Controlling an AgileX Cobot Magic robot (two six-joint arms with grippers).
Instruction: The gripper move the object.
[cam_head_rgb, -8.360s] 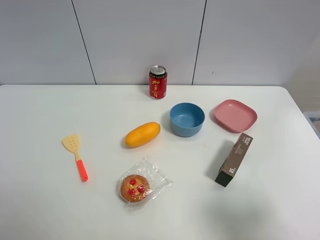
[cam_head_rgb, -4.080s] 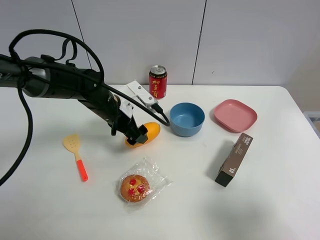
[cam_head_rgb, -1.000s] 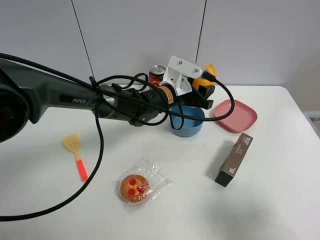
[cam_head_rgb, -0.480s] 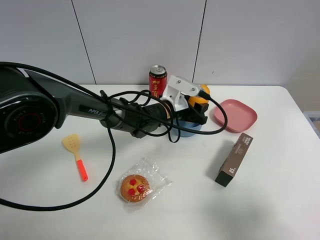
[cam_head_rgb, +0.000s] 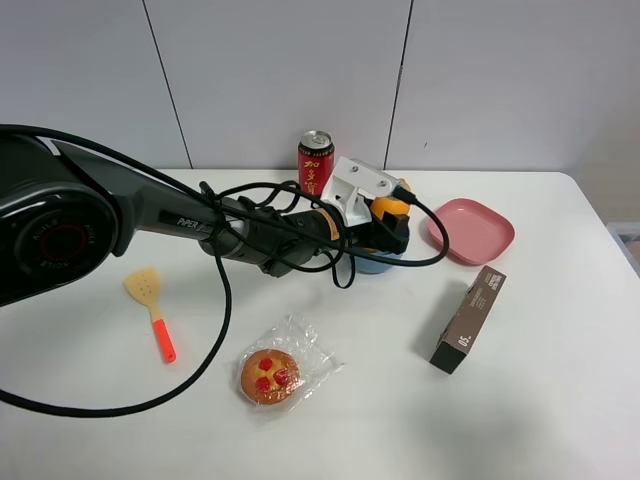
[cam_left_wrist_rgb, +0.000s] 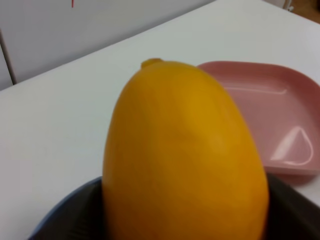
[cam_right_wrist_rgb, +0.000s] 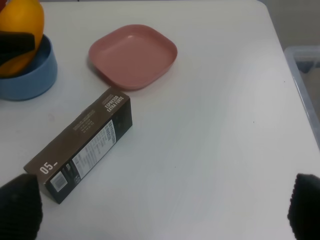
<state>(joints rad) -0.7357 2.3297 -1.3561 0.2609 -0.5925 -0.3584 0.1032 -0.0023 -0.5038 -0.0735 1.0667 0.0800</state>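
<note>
Yellow-orange mango (cam_head_rgb: 388, 206), clamped between the jaws of the left gripper (cam_head_rgb: 393, 225) at frame centre, has its lower end inside the blue bowl (cam_right_wrist_rgb: 30, 80). The right gripper (cam_right_wrist_rgb: 162, 207) has its jaws spread wide.

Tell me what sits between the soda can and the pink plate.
The left gripper, shut on the mango at the blue bowl; the high view shows it.

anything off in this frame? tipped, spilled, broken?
Nothing stands out. The left gripper holds the mango low over the blue bowl. The can is upright, and the box and wrapped pastry look intact. No spill shows.
</note>
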